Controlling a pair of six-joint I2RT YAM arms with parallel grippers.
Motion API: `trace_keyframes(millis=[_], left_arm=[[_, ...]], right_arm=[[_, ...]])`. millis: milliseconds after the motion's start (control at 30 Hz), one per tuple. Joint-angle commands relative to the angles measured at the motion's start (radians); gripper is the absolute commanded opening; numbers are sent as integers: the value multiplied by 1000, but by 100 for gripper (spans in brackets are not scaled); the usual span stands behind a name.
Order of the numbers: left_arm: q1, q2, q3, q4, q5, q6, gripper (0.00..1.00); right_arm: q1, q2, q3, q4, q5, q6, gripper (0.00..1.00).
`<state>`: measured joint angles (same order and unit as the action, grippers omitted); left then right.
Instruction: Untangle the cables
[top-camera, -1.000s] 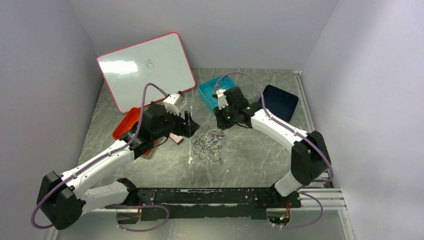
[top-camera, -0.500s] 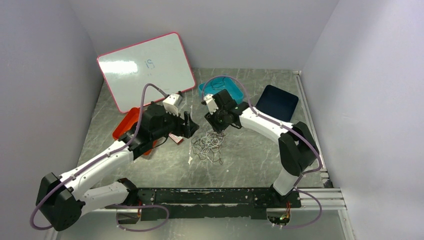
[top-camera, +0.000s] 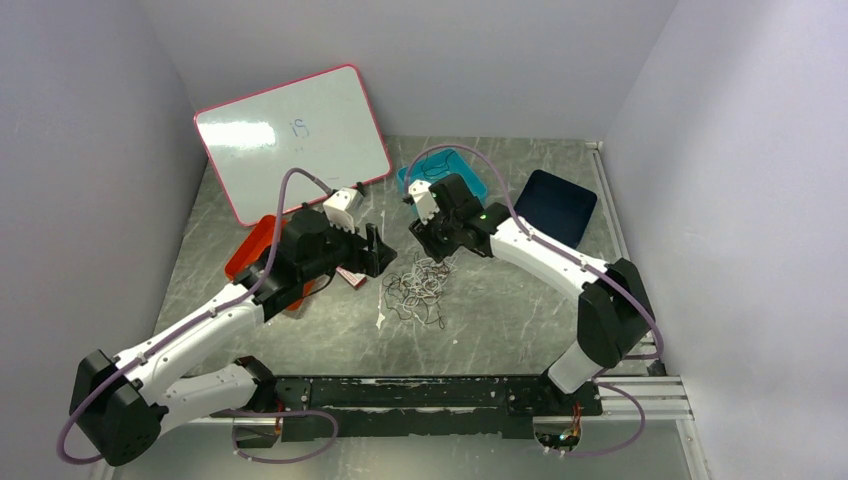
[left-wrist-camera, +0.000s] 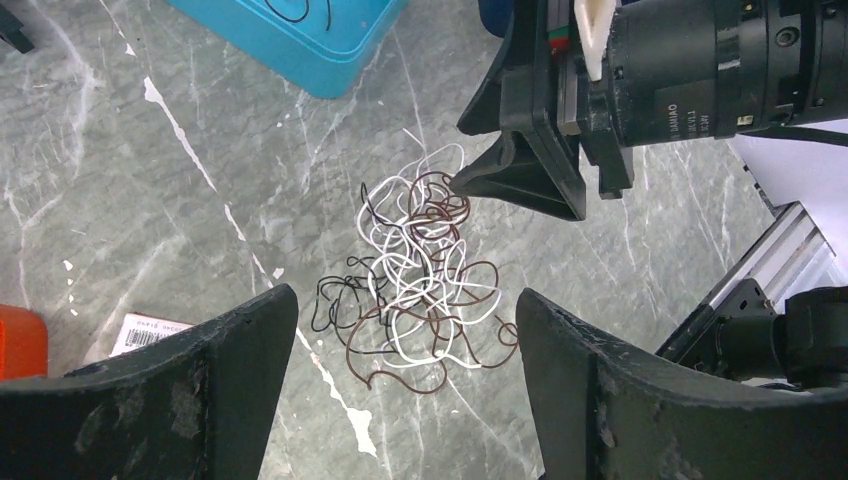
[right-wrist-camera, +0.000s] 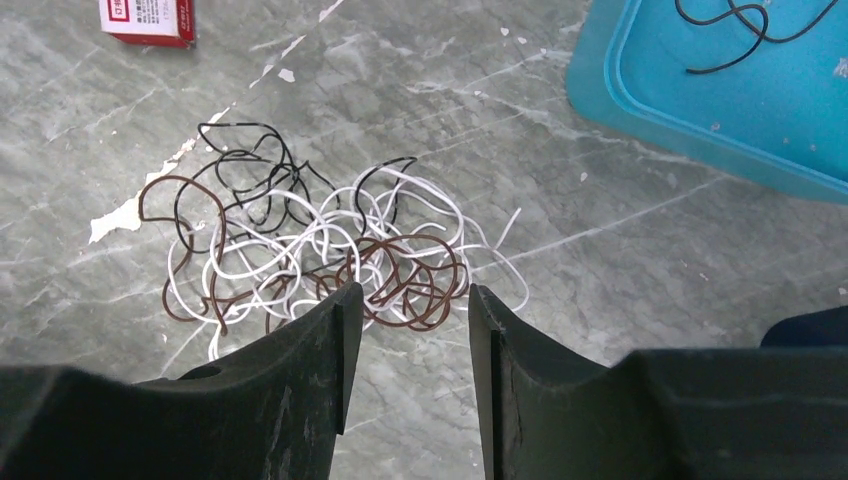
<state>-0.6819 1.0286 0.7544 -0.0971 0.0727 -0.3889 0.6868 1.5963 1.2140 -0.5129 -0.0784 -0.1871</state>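
The cables lie as one loose tangle of white, brown and black wires on the grey marbled table. My left gripper is open wide and empty just left of the tangle. In the left wrist view its jaws frame the tangle from above. My right gripper is open and empty, low over the tangle's far edge. In the right wrist view its fingertips sit at the brown loops. One black cable lies apart in the blue tray.
The blue tray stands behind the right gripper, with a dark navy tray to its right. An orange tray lies under the left arm. A whiteboard leans at the back left. A small red-and-white box lies left of the tangle.
My right gripper has shifted only slightly and is still at the far edge of the tangle. The left arm has hardly moved.
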Motion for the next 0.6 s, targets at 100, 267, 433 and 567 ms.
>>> trace_keyframes(millis=[100,267,433,567], left_arm=[[4,-34,8,-7,-24,12,85],[5,-45,5,-17,-41,9,85],[4,-49,5,-25,-42,8,85],[5,-47,6,-26,-45,7,85]], right_arm=[[4,19,3,-71,-4,-16,47],[9,41,-6,-56,-46,-13,47],[10,70,-8,-37,-55,-12,48],[10,86,-11,-39,-66,-17,47]])
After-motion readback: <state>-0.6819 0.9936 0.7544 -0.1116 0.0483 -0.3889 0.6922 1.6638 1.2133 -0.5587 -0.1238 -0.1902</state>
